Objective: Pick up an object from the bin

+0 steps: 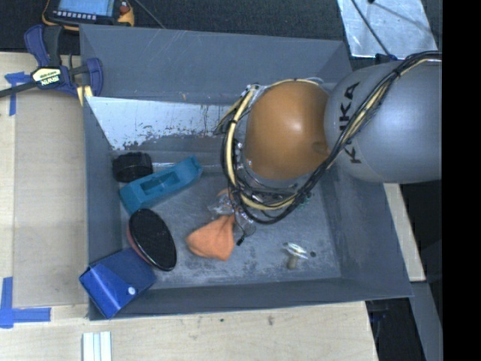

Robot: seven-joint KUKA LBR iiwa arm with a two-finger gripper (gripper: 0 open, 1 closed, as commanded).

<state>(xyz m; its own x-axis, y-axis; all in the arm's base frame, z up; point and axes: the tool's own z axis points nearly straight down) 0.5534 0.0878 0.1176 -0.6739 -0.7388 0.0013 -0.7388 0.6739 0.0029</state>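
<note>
Black, an oval brush (152,239) lies at the left of the bin (225,74). Just right of it sits an orange crumpled lump (209,241), its upper right end right by the tool (237,221), so it lies near-left of the tool. I cannot tell how far the tool is open or whether it grips anything.

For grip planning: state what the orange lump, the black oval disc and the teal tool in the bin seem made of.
Orange lump: likely cloth or soft foam, matte; crumpled, uneven outline.
Black oval disc: perhaps rubber or hard plastic, dull sheen, reddish rim.
Teal tool: probably moulded plastic, smooth, crisp edges.
</note>
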